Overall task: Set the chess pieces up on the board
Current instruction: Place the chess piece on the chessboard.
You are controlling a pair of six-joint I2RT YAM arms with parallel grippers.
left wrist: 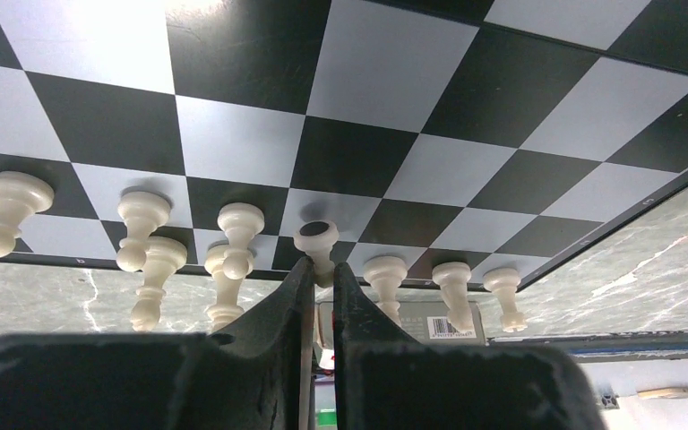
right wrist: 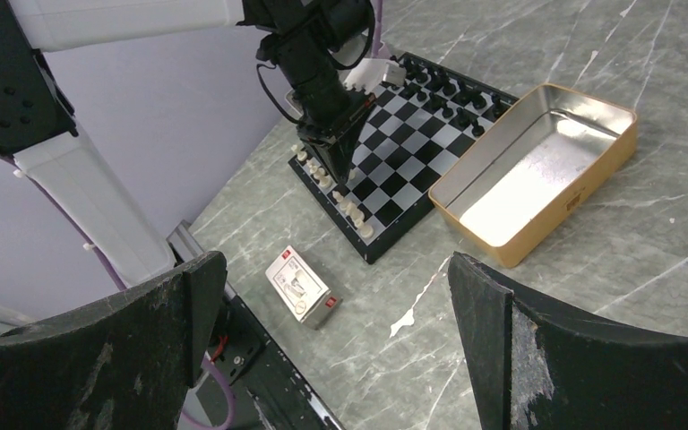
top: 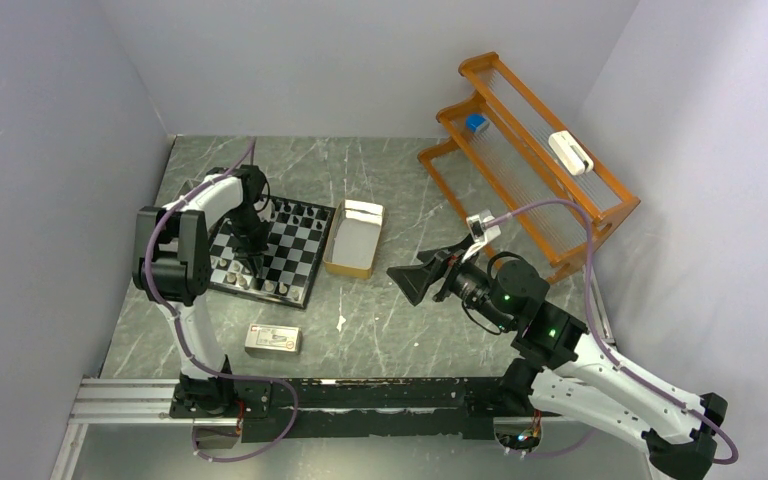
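The board [top: 296, 262] lies at the left of the table. Black chess pieces [top: 296, 212] line its far rows and white chess pieces [top: 243, 283] its near rows. My left gripper [top: 258, 268] points down over the near rows, shut on a white pawn [left wrist: 316, 240]. The fingertips [left wrist: 303, 278] pinch its stem. The pawn's base shows a dark underside, so it seems to hang just off the board [left wrist: 367, 90], in line with several standing white pieces [left wrist: 143, 219]. My right gripper [right wrist: 336, 269] hangs open and empty above bare table, well right of the board [right wrist: 408, 175].
An open tan box [top: 353, 240] lies just right of the board and looks empty in the right wrist view [right wrist: 537, 166]. A small white-and-red carton [top: 273, 340] lies near the front edge. An orange wire rack [top: 530, 150] stands at the back right.
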